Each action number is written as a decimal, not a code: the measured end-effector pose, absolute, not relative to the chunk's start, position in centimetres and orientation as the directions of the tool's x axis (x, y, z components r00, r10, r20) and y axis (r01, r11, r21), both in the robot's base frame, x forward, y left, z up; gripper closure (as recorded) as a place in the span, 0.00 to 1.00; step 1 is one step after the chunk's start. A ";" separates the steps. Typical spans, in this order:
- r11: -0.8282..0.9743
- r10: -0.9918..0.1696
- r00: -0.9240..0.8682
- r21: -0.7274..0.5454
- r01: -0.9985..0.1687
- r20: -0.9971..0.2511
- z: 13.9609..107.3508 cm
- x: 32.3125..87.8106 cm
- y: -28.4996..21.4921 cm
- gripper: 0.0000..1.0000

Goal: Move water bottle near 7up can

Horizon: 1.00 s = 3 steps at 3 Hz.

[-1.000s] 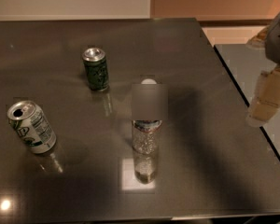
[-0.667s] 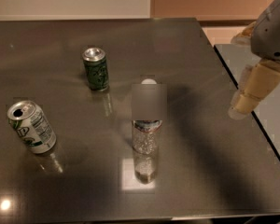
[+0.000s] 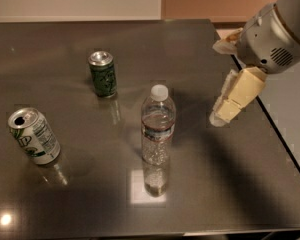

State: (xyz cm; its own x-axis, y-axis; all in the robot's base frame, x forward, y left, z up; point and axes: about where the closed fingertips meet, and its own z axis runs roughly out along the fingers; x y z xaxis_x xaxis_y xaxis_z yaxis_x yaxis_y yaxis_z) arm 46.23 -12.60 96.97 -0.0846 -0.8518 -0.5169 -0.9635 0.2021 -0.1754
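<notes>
The water bottle, clear ribbed plastic with a white cap, stands upright near the middle front of the dark table. The 7up can, white and green with a silver top, stands upright at the front left, well apart from the bottle. My gripper hangs from the grey arm at the right, above the table's right part and to the right of the bottle, not touching it. It holds nothing.
A dark green patterned can stands upright behind and left of the bottle. The dark table ends in a right edge just beyond the gripper and a front edge close below the bottle.
The arm and gripper have moved left, from beyond the table's right edge to over the table, closer to the bottle. The bottle and both cans have not moved.
</notes>
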 end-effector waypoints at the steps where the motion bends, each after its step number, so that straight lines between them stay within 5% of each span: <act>1: 0.140 -0.770 -0.026 -0.129 -0.982 -0.638 96.4 45.6 -8.5 0.00; 3: -0.035 -0.651 0.062 -0.052 -0.998 -0.757 95.9 43.0 -2.7 0.00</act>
State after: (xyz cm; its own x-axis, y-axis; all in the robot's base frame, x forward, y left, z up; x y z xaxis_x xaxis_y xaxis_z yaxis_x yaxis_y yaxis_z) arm 42.98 -2.74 95.89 0.0623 -0.6508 -0.7567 -0.9980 -0.0346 -0.0523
